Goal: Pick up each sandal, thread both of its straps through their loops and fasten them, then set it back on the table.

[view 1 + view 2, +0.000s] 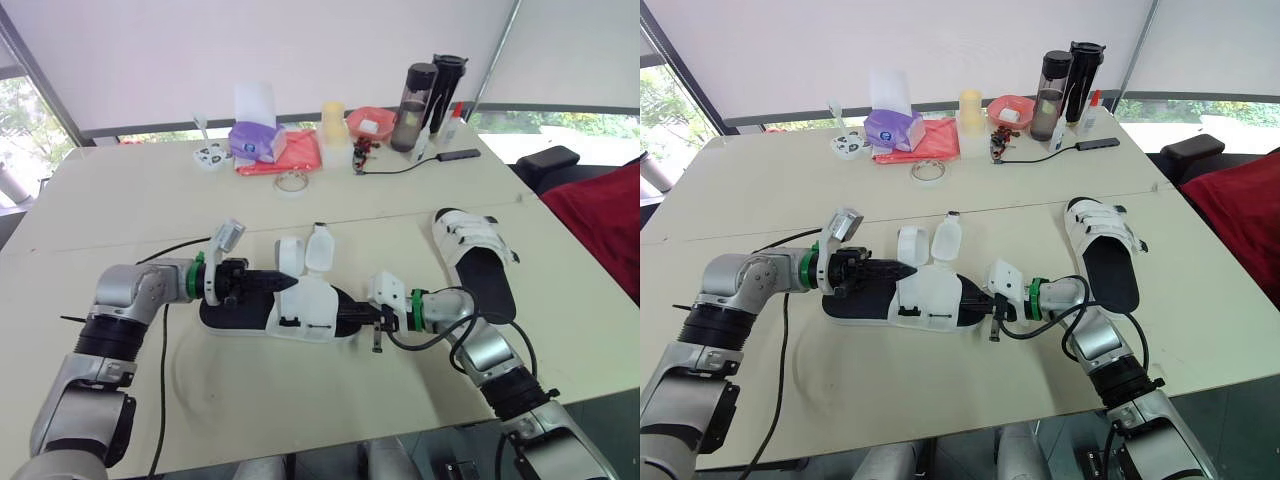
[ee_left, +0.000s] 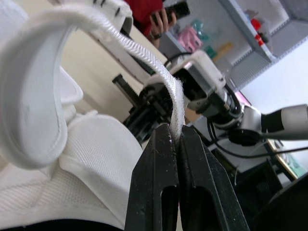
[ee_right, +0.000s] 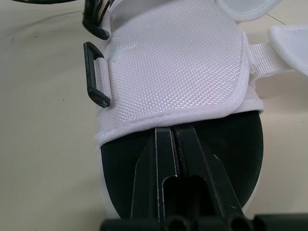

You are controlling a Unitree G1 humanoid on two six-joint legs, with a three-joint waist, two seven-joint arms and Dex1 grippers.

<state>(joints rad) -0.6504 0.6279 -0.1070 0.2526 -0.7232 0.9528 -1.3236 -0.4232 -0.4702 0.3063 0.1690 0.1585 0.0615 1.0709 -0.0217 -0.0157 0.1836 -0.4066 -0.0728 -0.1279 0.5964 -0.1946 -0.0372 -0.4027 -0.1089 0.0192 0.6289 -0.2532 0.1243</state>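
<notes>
Left claw (image 2: 175, 134) is clamped on the loose strap (image 2: 120, 36) of the near sandal (image 1: 305, 310) lying on the table (image 1: 150, 200), right claw (image 3: 174, 131) pinched together at its toe (maybe gripping the edge), so I'd say threading's underway and next means feeding that strap through a black loop (image 3: 96, 74).

two head views, side by side, look forward and down over the table (image 1: 120, 190) from some way off and share the whole tabletop. left wrist view sits very close behind a strap (image 2: 144, 53), facing across the table. right wrist view looks closely down on the sandal (image 3: 183, 72).
</notes>
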